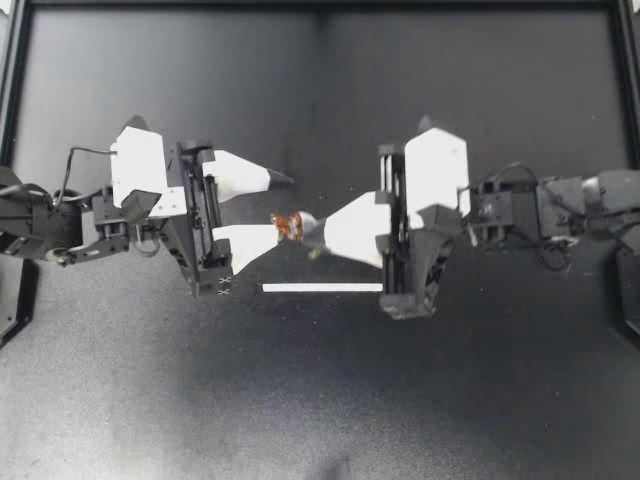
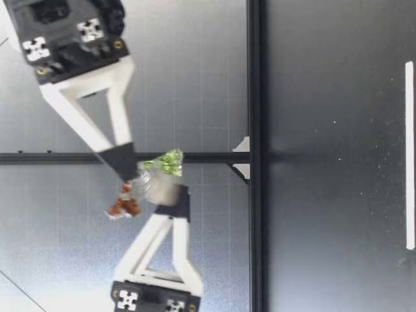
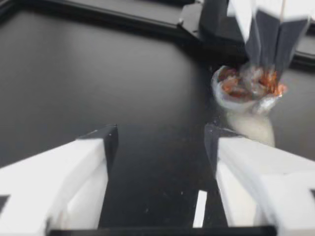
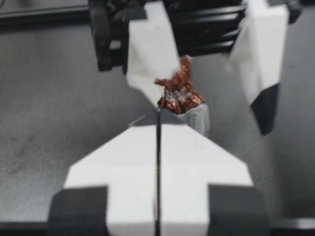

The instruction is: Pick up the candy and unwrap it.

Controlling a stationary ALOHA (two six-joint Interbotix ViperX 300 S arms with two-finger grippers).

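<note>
The dark table (image 1: 480,400) fills the top view, and both arms are over the middle of it, meeting nose to nose. From the left comes the left gripper (image 1: 279,205) with its fingers spread wide and nothing caught between them. Its near finger lies just beside the prize, though whether it touches cannot be told. From the right comes the right gripper (image 1: 308,222), fingers pressed tight together, pinching the candy (image 1: 288,226) at their very tip.

A thin white strip (image 1: 322,287) lies flat on the table, just nearer than the two grippers, running left to right.

Now the low view: the candy (image 2: 155,183) hangs well above the table surface, gripped by the dark tip of the right gripper (image 2: 125,168). Look at that wrapper (a two-tone affair): a green wrapper end (image 2: 168,162) points down toward the table and a copper-coloured wrapper end (image 2: 123,207) fans out upward.

Along the left gripper (image 3: 160,140), the gap between its fingers shows only table and the white strip (image 3: 199,221). The candy (image 3: 243,88) floats ahead of one finger, held from above by the right gripper (image 3: 267,66).

Along the right gripper (image 4: 158,114), the two fingers meet in a single seam. The candy (image 4: 183,101) sits right at their point, between the other arm's parted fingers (image 4: 150,54).
</note>
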